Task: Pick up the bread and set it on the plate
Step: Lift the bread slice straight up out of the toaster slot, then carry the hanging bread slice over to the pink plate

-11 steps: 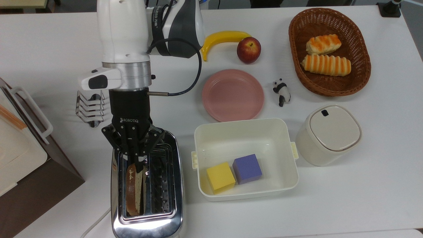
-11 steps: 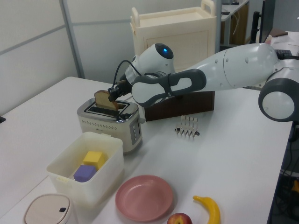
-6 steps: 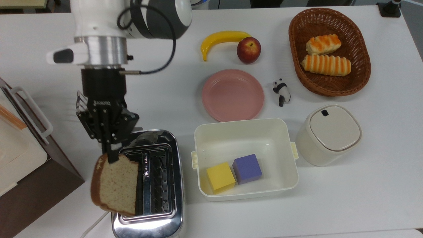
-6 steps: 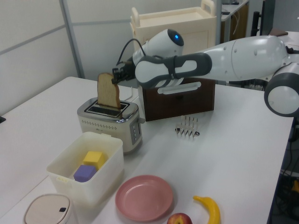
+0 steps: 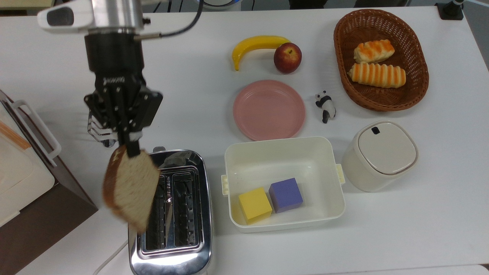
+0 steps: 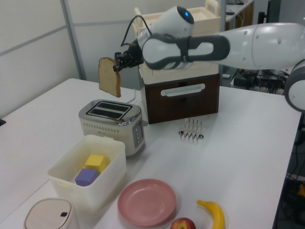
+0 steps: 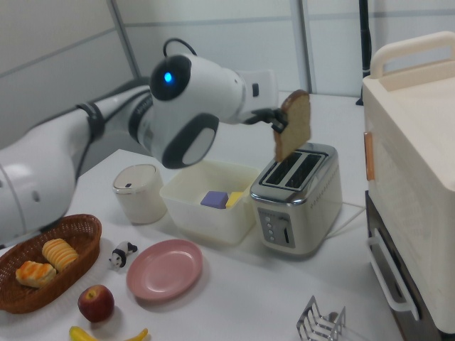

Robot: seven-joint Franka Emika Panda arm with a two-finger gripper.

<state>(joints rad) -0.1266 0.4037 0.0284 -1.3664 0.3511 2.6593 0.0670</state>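
The bread (image 5: 130, 190) was held in the air above the toaster (image 5: 174, 214), clear of both slots, with the claw (image 5: 132, 148) clamped on its upper crust edge. In the top view the slice was blurred, and its lower corner covered part of the toaster's slot on the top view's left. In the left view the bread (image 6: 109, 77) hung upright from the claw (image 6: 118, 63), well above the toaster (image 6: 112, 125). In the right view the slice (image 7: 293, 126) was seen from its broad side and tilted, and the claw's fingertips were largely hidden behind it.

The plate (image 5: 269, 110) lay bare on the desk (image 5: 401, 229), well apart from the bread, between the apple (image 5: 287, 57) and the white tub (image 5: 283, 183). Two blocks, one yellow and one purple, sat in the tub. The toast rack (image 5: 100, 131) was mostly covered by the claw's body in the top view. The arm was cut off by the upper edge of the top view. In the right view the banana (image 7: 106, 334) was cut off at the bottom edge.
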